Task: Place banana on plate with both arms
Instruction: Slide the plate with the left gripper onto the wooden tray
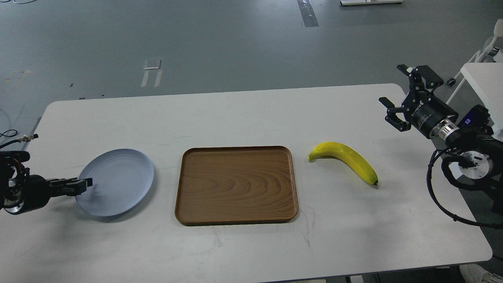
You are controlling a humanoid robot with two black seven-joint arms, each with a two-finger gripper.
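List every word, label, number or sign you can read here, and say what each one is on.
Right gripper: pale lettering on its black body, too small and blurred to read.
Banana, plate, tray, table: no text.
Left gripper: no markings visible.
Nothing in this view reads clearly.
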